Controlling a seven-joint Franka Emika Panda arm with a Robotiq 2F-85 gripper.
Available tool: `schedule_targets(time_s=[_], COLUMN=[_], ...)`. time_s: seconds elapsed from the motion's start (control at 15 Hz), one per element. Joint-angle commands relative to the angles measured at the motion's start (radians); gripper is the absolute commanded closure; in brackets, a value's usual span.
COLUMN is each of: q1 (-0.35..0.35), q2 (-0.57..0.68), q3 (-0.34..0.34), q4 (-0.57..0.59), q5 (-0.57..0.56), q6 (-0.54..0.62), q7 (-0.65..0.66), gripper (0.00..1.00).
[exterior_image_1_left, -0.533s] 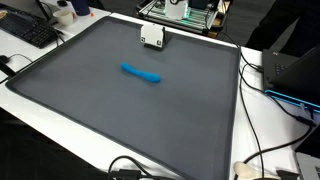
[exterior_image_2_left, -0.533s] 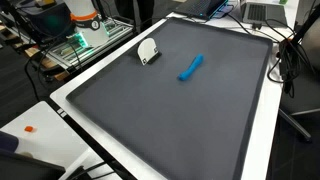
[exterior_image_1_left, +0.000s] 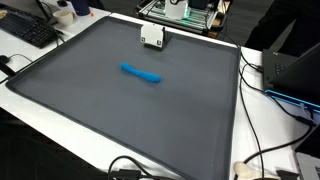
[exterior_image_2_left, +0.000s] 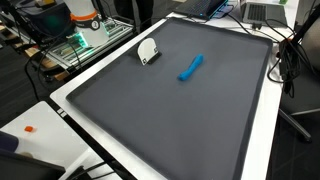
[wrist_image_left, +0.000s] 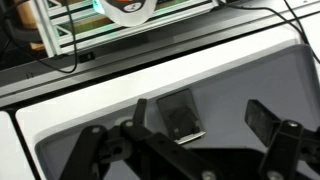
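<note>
grey mat (exterior_image_1_left: 120, 120) with blue object (exterior_image_1_left: 141, 73) covers white table (exterior_image_1_left: 262, 130) in seemingly a lab.

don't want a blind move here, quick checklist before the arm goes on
1. gripper open: ok
2. gripper empty: ok
3. blue stick lies free on the mat: ok
4. blue stick in the wrist view: not ok, absent there
5. white item apart from the blue stick: ok
6. gripper height over the mat: ok, well clear
</note>
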Motion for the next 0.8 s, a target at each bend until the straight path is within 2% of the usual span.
schedule_targets(time_s=[0.0,0.27,0.73], q1=[-0.027,-0.043,-0.035], q2=[0.031,0.027,0.053], q3=[0.059,0.12,0.2], q4=[-0.045,-0.136,-0.299], q5=[0.136,0.233,0.291], q6=[0.1,0.277,0.626], q7=[0.182,0.358,0.671], gripper=[0.0,0.0,0.0])
